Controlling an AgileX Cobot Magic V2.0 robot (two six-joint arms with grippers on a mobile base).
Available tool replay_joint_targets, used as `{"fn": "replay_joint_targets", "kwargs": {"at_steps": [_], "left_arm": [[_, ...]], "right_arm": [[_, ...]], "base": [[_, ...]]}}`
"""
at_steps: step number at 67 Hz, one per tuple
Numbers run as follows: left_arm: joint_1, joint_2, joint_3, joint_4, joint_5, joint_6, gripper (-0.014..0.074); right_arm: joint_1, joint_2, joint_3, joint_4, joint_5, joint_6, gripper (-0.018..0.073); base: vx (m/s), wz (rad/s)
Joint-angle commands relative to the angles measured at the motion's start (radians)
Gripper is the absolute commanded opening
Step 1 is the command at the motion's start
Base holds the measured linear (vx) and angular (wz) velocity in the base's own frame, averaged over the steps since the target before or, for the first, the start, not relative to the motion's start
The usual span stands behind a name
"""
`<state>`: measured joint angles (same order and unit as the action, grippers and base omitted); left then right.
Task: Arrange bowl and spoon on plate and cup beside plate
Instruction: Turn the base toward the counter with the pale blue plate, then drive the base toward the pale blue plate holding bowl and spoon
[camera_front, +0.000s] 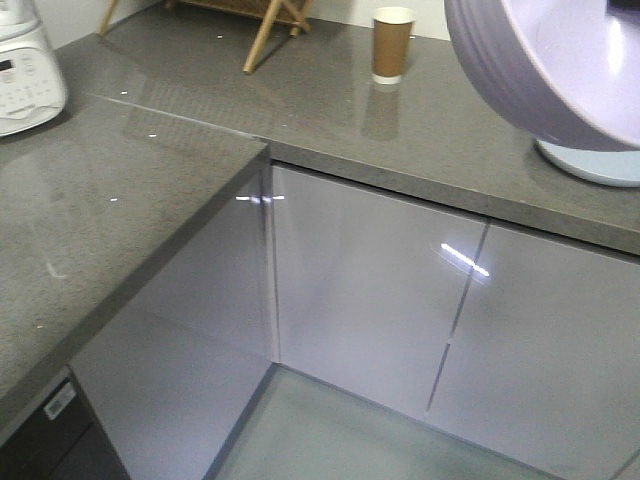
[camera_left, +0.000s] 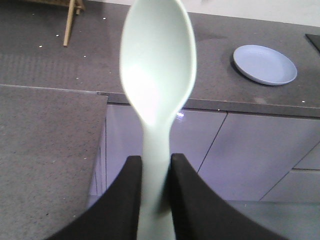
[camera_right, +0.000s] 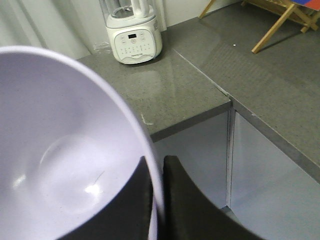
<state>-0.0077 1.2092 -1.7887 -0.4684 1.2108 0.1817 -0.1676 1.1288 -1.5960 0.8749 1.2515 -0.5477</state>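
Bowl: one small round lavender-purple matte plastic bowl (camera_right: 60, 165), paler inside, tipped on edge in the air. In the front view it hides the plate's far part.
Right gripper (camera_right: 158, 164): black fingers pinch the bowl's rim, one inside and one outside.
Spoon: one short pale mint-white plastic spoon (camera_left: 157, 75), held in the air with its scoop end pointing away from the wrist.
Left gripper (camera_left: 156, 164): jaws pressed onto the spoon's handle.
Plate: one round light blue-lavender shallow plate (camera_left: 265, 65), flat on the speckled grey stone countertop (camera_front: 150, 200).
Cup: one brown paper cup with a white rim (camera_front: 392, 43), upright on the countertop, well apart from the plate.
Front view only: the cup.
Left wrist view only: the spoon, and the plate shown whole.
Right wrist view only: the whole front of the white countertop blender (camera_right: 132, 37).
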Motion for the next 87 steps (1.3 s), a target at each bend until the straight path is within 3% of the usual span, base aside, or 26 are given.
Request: {"fn": "replay_joint_targets", "kwargs": {"at_steps": [1, 50, 87], "left_arm": [[-0.007, -0.014, -0.024, -0.032, -0.064, 0.000, -0.0007], [-0.007, -0.014, -0.024, -0.032, -0.064, 0.000, -0.0007], [-0.007, -0.014, -0.024, -0.032, -0.064, 0.000, -0.0007]], "right_arm": [[-0.005, -0.016, -0.026, 0.053, -0.040, 0.002, -0.0006], [-0.005, -0.016, -0.026, 0.053, -0.040, 0.002, -0.0006], [-0.005, -0.016, -0.026, 0.053, -0.040, 0.002, -0.0006]], "base": [[-0.06, -0.36], [-0.06, -0.35], [-0.02, -0.13]]}}
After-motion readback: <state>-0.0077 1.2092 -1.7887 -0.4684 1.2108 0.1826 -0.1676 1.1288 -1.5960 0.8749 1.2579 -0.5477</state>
